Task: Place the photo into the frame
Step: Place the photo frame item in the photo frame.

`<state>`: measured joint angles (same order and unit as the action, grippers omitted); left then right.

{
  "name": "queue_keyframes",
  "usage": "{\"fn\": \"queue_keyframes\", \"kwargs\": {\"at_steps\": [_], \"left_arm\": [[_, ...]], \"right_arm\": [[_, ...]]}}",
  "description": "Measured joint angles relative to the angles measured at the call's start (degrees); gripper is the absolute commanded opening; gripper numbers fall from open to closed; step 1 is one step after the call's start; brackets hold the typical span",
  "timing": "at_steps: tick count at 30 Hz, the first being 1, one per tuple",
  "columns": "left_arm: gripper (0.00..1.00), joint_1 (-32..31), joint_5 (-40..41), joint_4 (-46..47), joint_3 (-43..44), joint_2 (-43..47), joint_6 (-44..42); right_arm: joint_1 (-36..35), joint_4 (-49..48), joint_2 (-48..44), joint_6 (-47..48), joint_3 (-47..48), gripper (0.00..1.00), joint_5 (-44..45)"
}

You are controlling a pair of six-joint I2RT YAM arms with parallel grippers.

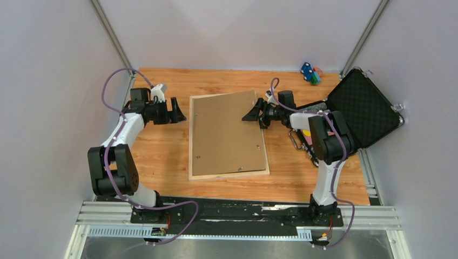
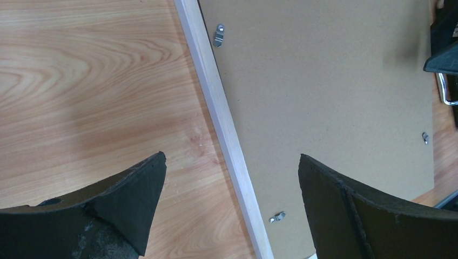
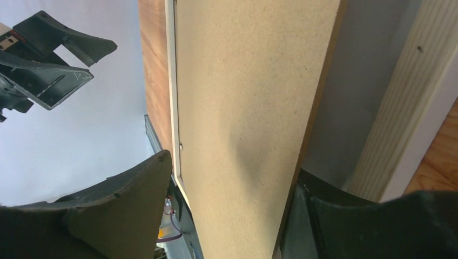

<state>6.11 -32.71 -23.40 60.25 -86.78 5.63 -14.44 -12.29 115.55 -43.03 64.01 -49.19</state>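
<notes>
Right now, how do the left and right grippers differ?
The left gripper hovers beside the frame, touching nothing; the right gripper straddles the edge of the backing board. The left gripper is over the table; the right gripper seems to have one finger under the lifted board. Shared: both jaws open, both facing the frame.

1 frame (image 1: pixel 229 175) is counted on the surface (image 1: pixel 162 145), w/ 1 brown board (image 1: pixel 227 132) laid in it. 3 small metal clips (image 2: pixel 219 35) are counted on the board in the left wrist view. 2 robot arms are seen: left arm (image 1: pixel 116 156) & right arm (image 1: pixel 329 140). 1 open black case (image 1: pixel 364 108) is counted. Small toys (image 1: pixel 309 72) are seen at the far edge, too tiny to be counted.
</notes>
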Motion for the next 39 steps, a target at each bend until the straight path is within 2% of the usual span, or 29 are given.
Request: {"fn": "queue_keyframes", "kwargs": {"at_steps": [13,20,39], "left_arm": [[1.0,0.42,-0.22,-0.02,0.0,1.64,-0.02],[1.0,0.42,-0.22,0.0,0.0,2.01,-0.02],[1.0,0.42,-0.17,-0.02,0.0,2.03,-0.02]], "right_arm": [[-1.27,9.68,-2.97,8.22,2.08,0.79,6.34],[-1.95,15.06,-4.83,12.22,3.34,0.8,10.97],[-2.4,20.24,-5.95,17.46,4.31,0.81,16.7]]}}
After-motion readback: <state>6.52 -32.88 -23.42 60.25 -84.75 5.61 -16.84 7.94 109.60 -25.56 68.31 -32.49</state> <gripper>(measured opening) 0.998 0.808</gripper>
